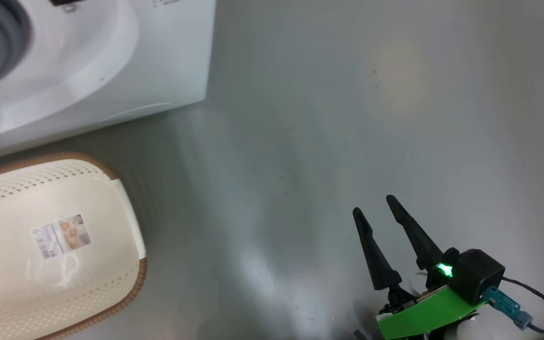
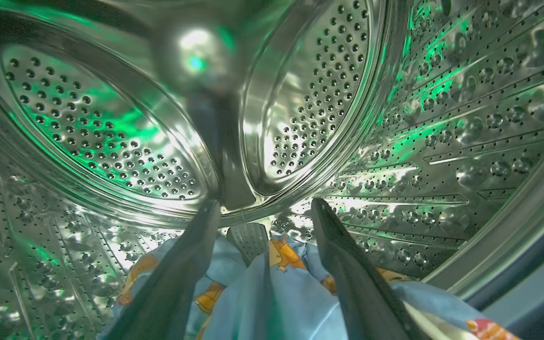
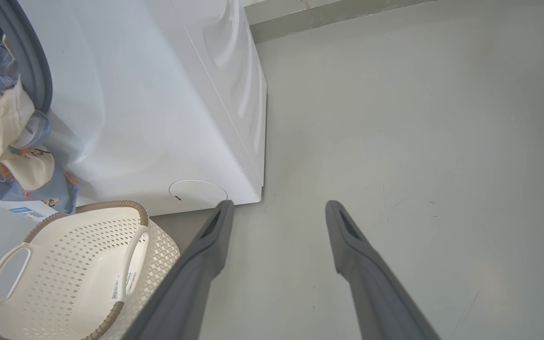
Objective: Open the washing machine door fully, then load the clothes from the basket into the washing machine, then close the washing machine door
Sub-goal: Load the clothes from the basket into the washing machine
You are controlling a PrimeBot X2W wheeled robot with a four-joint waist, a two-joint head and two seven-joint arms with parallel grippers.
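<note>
The left gripper (image 2: 265,202) is deep inside the washing machine's steel drum (image 2: 88,118), its fingers spread apart and holding nothing. The clothes (image 2: 276,293) lie just under it and between the fingers, touching them. Ahead of the right gripper (image 3: 279,203) and well off to its left, part of the same load spills out over the grey gasket (image 3: 31,71) and hangs down the front of the washing machine (image 3: 158,94). Below that, nearer the right gripper's left finger, the basket (image 3: 78,264) looks emptied. The right gripper hangs over the bare floor (image 3: 418,141), fingers apart and holding nothing.

The step in hand looks like releasing the load. To do it well, the left gripper should keep its fingers wide and back straight out along its own line, so no fold drags out with it. The hanging cloth then needs pushing past the gasket, or the door would likely pinch it.
</note>
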